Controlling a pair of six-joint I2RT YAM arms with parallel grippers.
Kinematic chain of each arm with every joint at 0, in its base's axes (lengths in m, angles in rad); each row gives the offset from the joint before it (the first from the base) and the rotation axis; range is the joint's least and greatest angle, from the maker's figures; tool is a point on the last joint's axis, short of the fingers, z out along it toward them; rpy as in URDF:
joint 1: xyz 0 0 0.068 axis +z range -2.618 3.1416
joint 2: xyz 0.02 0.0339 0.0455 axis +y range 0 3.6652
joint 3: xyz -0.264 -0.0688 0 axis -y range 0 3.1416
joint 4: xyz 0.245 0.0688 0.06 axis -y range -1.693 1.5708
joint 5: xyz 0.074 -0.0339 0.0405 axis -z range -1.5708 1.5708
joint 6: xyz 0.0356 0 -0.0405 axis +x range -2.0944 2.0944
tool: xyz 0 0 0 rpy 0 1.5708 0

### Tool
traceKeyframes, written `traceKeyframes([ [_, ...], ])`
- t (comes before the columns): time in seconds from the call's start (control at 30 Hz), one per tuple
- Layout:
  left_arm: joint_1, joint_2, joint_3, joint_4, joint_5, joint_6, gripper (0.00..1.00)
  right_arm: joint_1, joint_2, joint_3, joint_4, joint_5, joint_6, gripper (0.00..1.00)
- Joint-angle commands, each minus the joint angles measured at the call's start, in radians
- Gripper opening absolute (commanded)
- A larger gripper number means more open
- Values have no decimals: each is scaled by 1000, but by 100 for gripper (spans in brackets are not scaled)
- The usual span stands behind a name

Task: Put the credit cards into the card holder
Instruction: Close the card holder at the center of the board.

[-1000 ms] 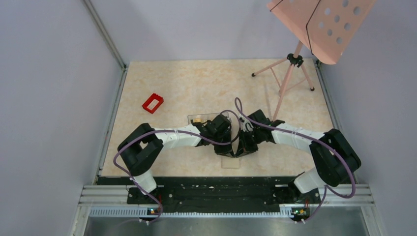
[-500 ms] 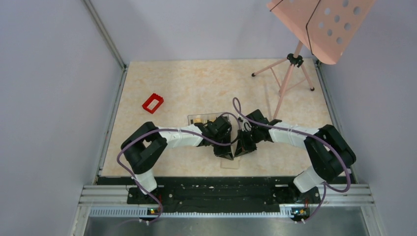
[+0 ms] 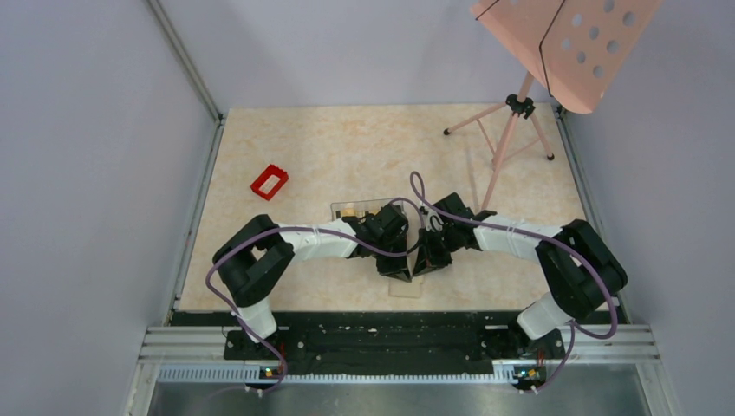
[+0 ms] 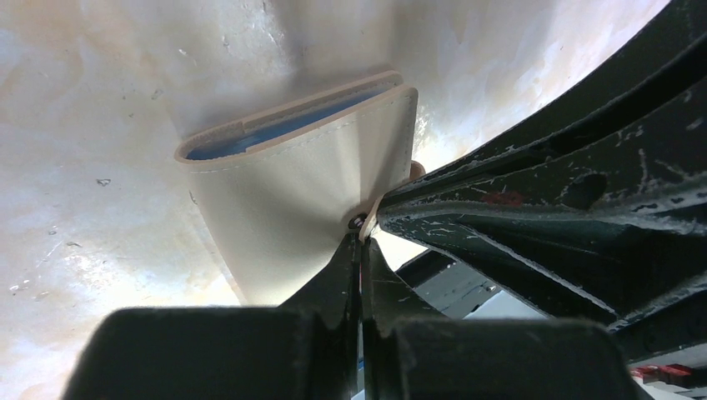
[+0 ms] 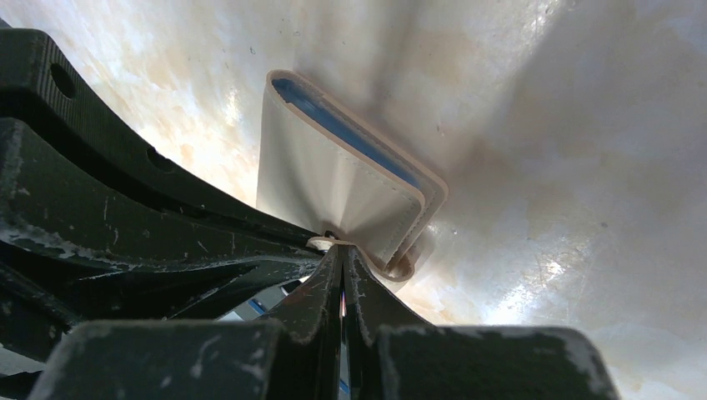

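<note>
— Left claw (image 4: 360, 227): closed, fingers pressed flat together; I see its tips at the small tan strap on the edge of the card holder (image 4: 292, 208); whether the strap is pinched between them I cannot tell.
— Noted; the other one?
— Right claw (image 5: 338, 248): same condition, closed tight; tips at that same strap from the opposite side, meeting the left claw tip to tip.
— Card holder, location and condition?
— On the table (image 3: 347, 147), near its front edge, about centre, under both claws; folded; beige outside; blue lining showing along the open edges; from my overhead view most of its pale shape shows below the claws.
— Other items on the sheet?
— Clear box (image 3: 351, 210): just behind the left claw, partly hidden by it; a yellowish shape inside, too small for me to name; red frame (image 3: 269, 182): left side of the table, well apart from the claws; pink music stand (image 3: 563, 43): back right, tripod feet on the table.
</note>
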Motion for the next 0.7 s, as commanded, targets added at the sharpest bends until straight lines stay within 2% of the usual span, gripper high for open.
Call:
traceKeyframes([
  [0.0,4,-60,16,38,-43,27,0,7,-57,38,20,9,3,0],
  [0.27,4,-106,14,49,-58,23,0,6,-91,54,8,13,5,0],
  [0.67,7,-45,17,1,-63,25,0,5,-14,58,42,4,-1,0],
])
